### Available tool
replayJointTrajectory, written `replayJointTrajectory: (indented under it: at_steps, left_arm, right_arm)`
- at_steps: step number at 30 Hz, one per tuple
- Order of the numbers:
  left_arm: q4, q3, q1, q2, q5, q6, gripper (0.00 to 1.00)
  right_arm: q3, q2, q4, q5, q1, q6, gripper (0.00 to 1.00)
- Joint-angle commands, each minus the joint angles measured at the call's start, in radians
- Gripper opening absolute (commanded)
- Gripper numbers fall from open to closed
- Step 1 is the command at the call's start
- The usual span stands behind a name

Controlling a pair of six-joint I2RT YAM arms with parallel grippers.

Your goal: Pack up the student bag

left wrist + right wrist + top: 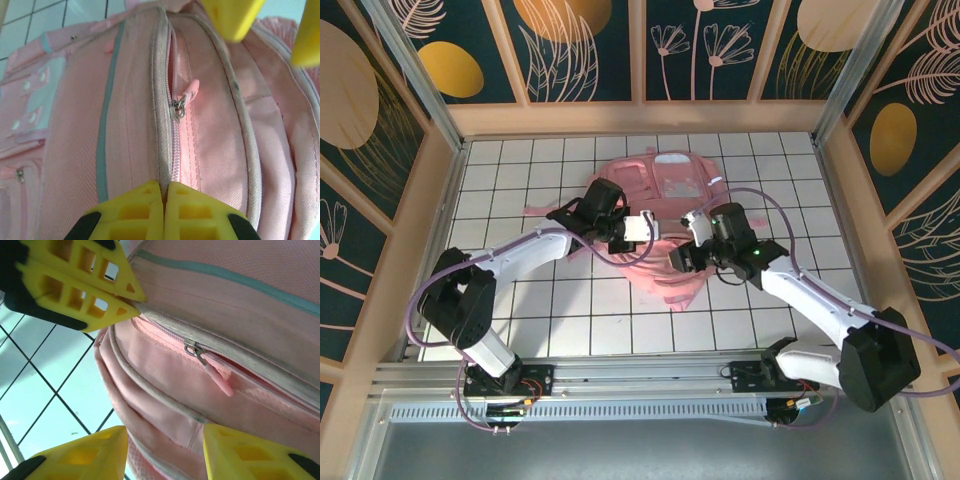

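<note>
For unzipping, the student bag (670, 180) is pinched at its seam by the left gripper (164, 187); next the zipper pull (220, 381) must be caught by the spread right gripper (164, 434).

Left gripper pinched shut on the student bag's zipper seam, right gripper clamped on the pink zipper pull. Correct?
Not quite. The right gripper is open, its fingers apart and clear of the pink zipper pull; the right wrist view shows this. The rest holds: the left gripper is pinched shut on the zipper seam of the student bag.
</note>
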Motion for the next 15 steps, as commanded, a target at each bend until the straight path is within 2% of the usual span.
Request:
replayJointTrajectory:
  at_steps: [1,9,15]
  left_arm:
    - [-0.015,0.065,0.002,0.012,0.122,-0.061,0.00]
    - [-0.057,0.082,0.013,0.036,0.179,-0.085,0.00]
    - [-0.049,0.073,0.014,0.035,0.193,-0.096,0.00]
  right_arm:
    - [0.008,0.053,0.113,0.016,-0.029,-0.039,0.45]
    - [0.044,0.162,0.179,0.100,-0.038,0.042,0.46]
    - [0.009,0.175,0.251,0.119,-0.033,0.121,0.41]
